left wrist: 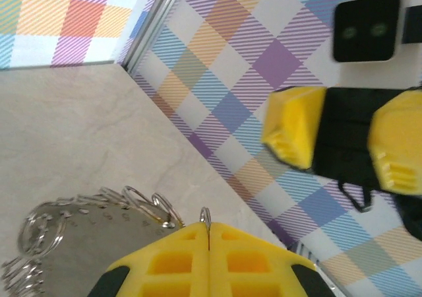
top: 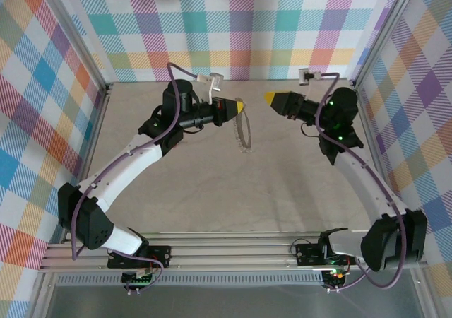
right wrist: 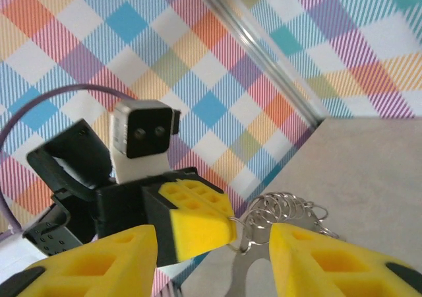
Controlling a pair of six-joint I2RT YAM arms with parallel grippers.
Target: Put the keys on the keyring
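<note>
Both arms reach toward the table's (top: pixel 212 198) far edge, tips facing. The left gripper (top: pixel 242 107) pinches the keyring (top: pixel 244 131); the right gripper (top: pixel 268 97) gapes apart.

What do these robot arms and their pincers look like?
The left arm and right arm have white curved links with black joints, trailed by purple cables. The left gripper and right gripper are black with blocky, pocketed yellow fingers.

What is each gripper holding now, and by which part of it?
The left gripper is shut on the keyring, pinching one small ring at its end. The right gripper is open and holds nothing.
</note>
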